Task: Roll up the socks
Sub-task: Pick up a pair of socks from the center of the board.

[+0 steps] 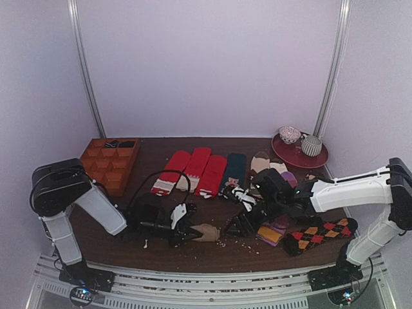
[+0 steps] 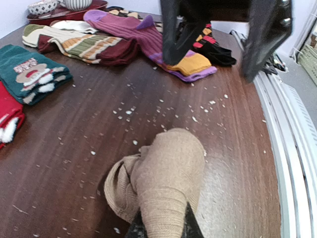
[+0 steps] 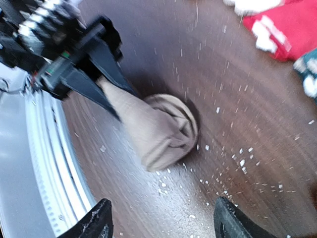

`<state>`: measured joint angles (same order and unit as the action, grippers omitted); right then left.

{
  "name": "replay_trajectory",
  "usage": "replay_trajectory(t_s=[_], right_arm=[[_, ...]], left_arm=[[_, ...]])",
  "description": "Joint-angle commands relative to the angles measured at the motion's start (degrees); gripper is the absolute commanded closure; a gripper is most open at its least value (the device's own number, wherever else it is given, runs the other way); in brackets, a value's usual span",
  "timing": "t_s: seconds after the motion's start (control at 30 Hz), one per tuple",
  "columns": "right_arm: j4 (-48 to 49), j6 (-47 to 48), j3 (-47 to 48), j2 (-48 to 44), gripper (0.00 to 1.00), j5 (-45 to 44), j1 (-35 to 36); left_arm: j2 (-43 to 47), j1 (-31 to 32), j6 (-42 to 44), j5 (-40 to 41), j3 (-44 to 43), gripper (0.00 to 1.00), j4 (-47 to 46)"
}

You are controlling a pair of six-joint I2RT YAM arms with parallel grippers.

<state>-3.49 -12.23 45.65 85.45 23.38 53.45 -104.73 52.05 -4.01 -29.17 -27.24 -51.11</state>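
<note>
- Left arm (image 1: 96, 209): base near left, elbow raised, forearm reaching right, low over the table.
- Left gripper (image 1: 185, 233): fingers lying almost flat, jaws pinched tight on one end of the socks (image 2: 168, 183).
- Right arm (image 1: 351, 190): base near right, white forearm stretched left.
- Right gripper (image 3: 166, 224): angled down and left, jaws spread wide, holding nothing, fingertips apart from the socks.

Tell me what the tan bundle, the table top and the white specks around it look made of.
Bundle: soft ribbed knit, matte, probably a cotton or wool blend; fine rib lines and soft folds show.
Table top: dark wood or wood-look laminate, semi-gloss; grain streaks and faint reflections.
Specks: unclear, maybe lint or crumbs; tiny, irregular, white.
</note>
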Motion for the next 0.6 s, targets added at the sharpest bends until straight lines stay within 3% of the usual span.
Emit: replay_trajectory(t_s=[0.0,0.37,0.47,0.57], right_arm=[[4.0,-4.4,-3.1,-5.0,0.3,-1.3,-1.0],[13.3,-9.7,-9.3,-9.5,0.31,-2.2,-3.4],[13.3,-12.9,-7.6,-9.2,0.32,-1.5,-3.7],[19.5,-17.8,-7.9,-9.9,0.32,0.9,-3.8]], left_arm=[[5.6,-0.8,0.6,4.4,-4.9,1.0,10.2],[15.7,-4.1,0.9,14.3,-11.2,1.0,24.0],[19.5,-4.1,0.5,18.2,-9.1,1.0,21.7],[22.2,-4.2,-0.7,22.2,-6.4,1.0,17.9]])
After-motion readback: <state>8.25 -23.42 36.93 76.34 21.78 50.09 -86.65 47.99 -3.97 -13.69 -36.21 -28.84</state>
